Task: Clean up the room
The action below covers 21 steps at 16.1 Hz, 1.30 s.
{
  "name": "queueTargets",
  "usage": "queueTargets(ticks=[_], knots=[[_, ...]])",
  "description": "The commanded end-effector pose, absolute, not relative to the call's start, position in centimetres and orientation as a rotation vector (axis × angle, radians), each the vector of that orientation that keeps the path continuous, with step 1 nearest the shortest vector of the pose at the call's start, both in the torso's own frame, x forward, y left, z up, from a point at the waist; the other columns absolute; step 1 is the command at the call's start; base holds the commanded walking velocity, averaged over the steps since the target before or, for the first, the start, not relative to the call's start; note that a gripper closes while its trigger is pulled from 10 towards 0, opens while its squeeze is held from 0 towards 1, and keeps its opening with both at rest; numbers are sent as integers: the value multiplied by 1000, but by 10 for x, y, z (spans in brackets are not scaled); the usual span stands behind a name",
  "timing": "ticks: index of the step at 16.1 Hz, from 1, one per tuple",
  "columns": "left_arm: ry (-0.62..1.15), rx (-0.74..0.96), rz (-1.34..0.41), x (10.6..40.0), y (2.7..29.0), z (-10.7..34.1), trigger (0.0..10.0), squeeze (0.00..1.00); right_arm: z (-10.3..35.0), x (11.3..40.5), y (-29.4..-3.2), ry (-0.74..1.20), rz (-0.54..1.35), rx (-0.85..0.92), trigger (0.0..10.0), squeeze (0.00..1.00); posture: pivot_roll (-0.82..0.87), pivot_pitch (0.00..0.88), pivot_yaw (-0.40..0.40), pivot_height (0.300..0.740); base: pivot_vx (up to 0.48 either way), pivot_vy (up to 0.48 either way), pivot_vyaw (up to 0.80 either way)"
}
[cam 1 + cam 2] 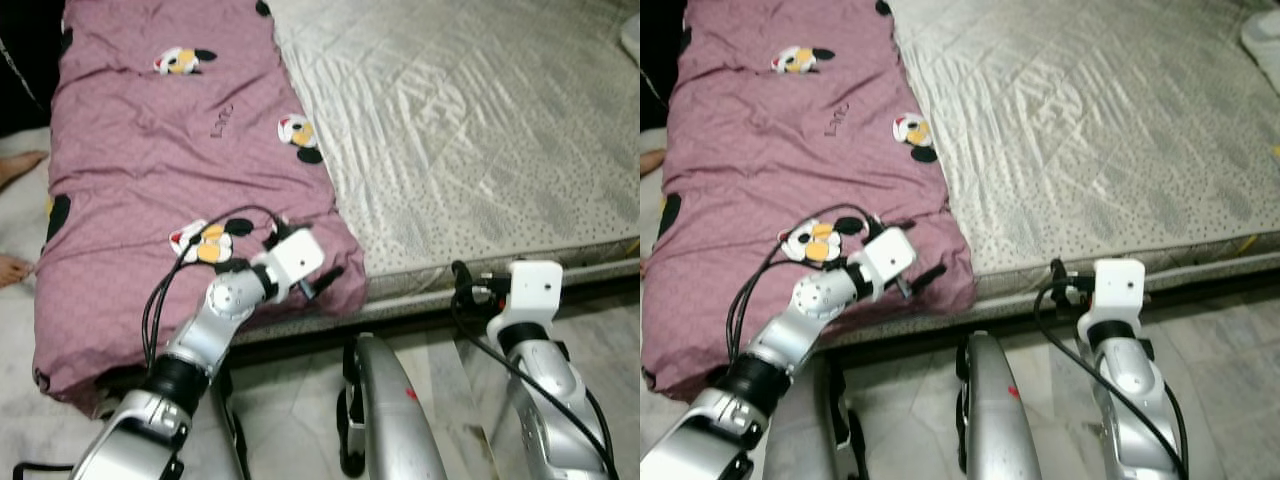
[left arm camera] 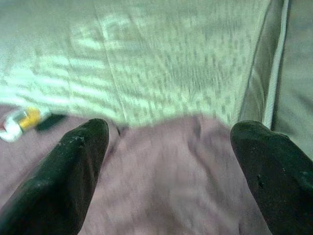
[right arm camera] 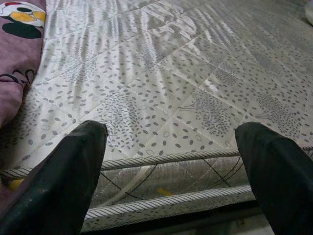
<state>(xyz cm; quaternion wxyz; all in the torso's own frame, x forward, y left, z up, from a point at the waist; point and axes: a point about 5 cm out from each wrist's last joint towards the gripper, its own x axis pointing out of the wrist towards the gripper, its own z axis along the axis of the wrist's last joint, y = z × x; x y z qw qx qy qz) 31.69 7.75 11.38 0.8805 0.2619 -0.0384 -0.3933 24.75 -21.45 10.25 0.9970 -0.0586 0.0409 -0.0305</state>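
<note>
The left gripper (image 2: 168, 161) hangs wide open and empty over the purple blanket (image 1: 150, 190) directly beneath its fingers, at the corner beside the bare mattress (image 1: 470, 120), so closing too shallowly risks pinching one slippery fold that slides free when lifted.

Left end effector (image 2: 164, 161) reaches forward, fingers spread wide; right end effector (image 3: 171, 166) held at about the same height, likewise spread.

I'm seeing the blanket (image 1: 150, 160) lying on the mattress's (image 1: 470, 130) left part, hanging over its near edge; my left gripper (image 1: 325, 283) is hovering at that near corner, right gripper (image 3: 171, 161) facing the mattress's near edge.
</note>
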Motion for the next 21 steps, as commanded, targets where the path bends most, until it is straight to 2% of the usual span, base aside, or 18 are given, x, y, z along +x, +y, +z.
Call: queueTargets(ticks=[1,3,4,6,9,12,15,18,21], knots=[[-152,464,-782,315,76,129,10000,0,95,243,-217,109,-74,-125,10000,0,-102,186,-62,589,0,0,0],[-134,330,-631,327,89,136,10000,0,97,243,-217,105,-73,-123,10000,0,-115,192,-62,589,0,0,0],[21,173,-456,344,114,123,10000,0,101,241,-217,96,-74,-125,10000,0,-139,206,-61,589,0,0,0],[64,154,-386,352,127,119,10000,0,103,236,-220,96,-79,-132,10000,0,-154,220,-63,589,0,0,0],[264,87,-239,368,150,103,10000,0,104,220,-227,120,-94,-148,10000,0,-201,262,-69,589,0,0,0],[342,68,-245,376,141,102,10000,0,107,214,-225,126,-89,-149,10000,0,-219,282,-70,589,0,0,0],[410,89,-321,375,119,95,10000,0,109,210,-223,136,-84,-148,10000,0,-232,290,-66,589,0,0,0],[456,151,-441,366,91,83,10000,0,109,208,-223,148,-82,-147,10000,0,-235,287,-63,589,0,0,0],[596,278,-630,337,67,47,10000,0,108,210,-221,158,-72,-142,10000,0,-233,273,-57,589,0,0,0]])
